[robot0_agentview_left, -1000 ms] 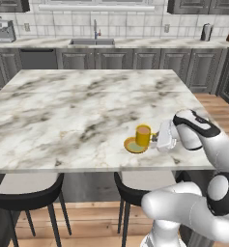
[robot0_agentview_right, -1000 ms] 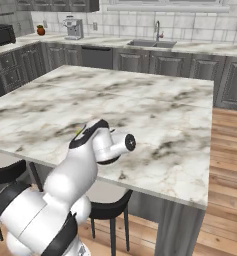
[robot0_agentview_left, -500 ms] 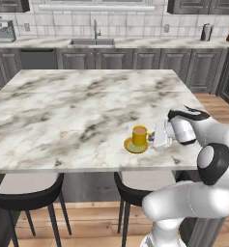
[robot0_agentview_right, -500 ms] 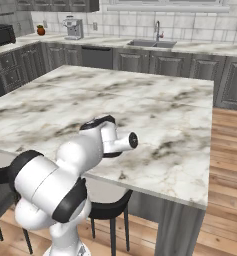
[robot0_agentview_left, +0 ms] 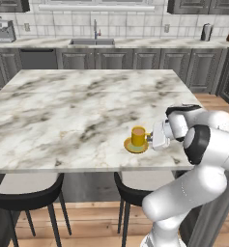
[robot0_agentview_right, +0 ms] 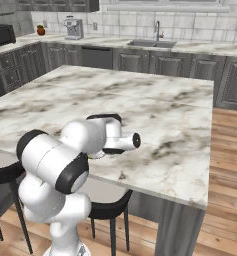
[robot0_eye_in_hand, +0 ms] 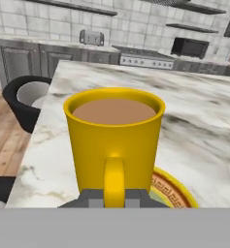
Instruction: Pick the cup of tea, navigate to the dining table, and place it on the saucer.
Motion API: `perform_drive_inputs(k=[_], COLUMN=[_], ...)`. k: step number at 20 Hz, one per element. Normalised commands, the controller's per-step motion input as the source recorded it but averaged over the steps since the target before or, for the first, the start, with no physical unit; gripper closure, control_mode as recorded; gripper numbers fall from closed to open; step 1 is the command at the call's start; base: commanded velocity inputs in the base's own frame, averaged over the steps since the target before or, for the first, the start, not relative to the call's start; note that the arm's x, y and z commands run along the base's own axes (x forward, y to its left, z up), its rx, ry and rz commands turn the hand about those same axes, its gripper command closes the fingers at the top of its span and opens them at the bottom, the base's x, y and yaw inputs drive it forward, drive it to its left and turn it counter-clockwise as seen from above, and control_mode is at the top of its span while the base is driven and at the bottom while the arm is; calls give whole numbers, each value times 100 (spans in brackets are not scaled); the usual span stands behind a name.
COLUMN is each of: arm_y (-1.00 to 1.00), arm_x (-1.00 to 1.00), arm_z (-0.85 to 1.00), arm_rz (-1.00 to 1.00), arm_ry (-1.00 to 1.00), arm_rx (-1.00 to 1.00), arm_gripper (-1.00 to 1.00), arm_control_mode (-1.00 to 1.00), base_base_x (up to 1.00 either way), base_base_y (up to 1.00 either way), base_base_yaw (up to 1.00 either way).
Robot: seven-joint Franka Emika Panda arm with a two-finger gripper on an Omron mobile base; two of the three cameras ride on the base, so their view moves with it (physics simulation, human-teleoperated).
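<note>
One change over the last second: my elbow swings in toward the camera while the tool [robot0_eye_in_hand: 114, 197] stays put, clamped nearly shut on the handle of the cup of tea [robot0_agentview_left: 138, 136]. That cup is held upright just above the saucer [robot0_agentview_left: 135, 145], near the front edge of the dining table [robot0_agentview_left: 77, 111] surface, tea level and unspilled in the hand view, so I judge it ready to be lowered onto the saucer before the release. Next I need to lower the cup onto the saucer, still holding the handle, without tipping it.
</note>
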Motion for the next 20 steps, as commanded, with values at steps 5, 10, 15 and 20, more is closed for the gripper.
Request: perform_drive_inputs(k=[5, 10, 15, 20], arm_y=[0, 0, 0, 0], arm_x=[7, 4, 4, 5], arm_z=[-16, -17, -15, -13], arm_rz=[0, 0, 0, 0], arm_ry=[1, 1, 3, 1], arm_rx=[0, 0, 0, 0], arm_gripper=[100, 100, 100, 100], arm_control_mode=[-100, -100, -100, -100], base_base_x=[0, 0, 0, 0], base_base_y=[0, 0, 0, 0], base_base_yaw=[0, 0, 0, 0])
